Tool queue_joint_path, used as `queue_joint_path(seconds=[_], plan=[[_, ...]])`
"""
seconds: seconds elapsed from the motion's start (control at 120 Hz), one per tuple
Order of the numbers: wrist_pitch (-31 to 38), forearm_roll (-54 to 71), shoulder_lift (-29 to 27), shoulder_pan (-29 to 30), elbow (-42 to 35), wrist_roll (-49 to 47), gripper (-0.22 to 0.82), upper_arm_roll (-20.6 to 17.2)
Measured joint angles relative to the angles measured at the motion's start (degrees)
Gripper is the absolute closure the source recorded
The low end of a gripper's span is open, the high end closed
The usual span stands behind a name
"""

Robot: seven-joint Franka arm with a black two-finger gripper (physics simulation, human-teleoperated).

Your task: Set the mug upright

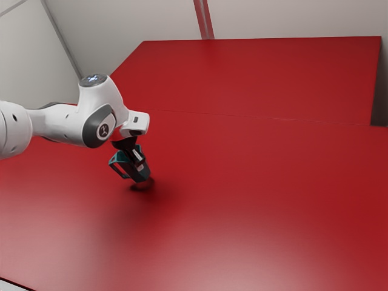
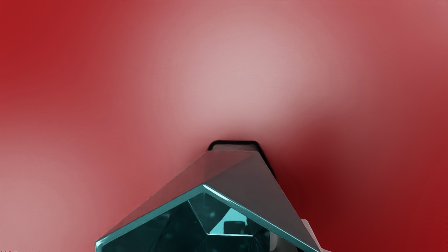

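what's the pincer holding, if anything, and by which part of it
The mug, by its side wall near the rim: the pincer has one finger inside, one outside.

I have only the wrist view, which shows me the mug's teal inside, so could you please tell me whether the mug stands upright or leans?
Observer: In the exterior view, the mug leans: its mouth tips toward that view's left, its base toward the right.
Operator: Thank you; which side is the handle on?
Observer: The handle is on the exterior view's left side of the mug.
Operator: And which way does the arm come in?
Observer: The arm comes in from the exterior view's left.
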Motion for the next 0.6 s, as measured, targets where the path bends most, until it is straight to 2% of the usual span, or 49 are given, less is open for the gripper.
queue_joint_path(seconds=[0.367, 0.6], plan=[[0.03, 0.19, -0.25, 1.96, -1.27, -2.83, 0.79, -2.82], [0.09, 0.2, -0.08, 1.19, -1.97, -4.31, 0.79, -2.65]])
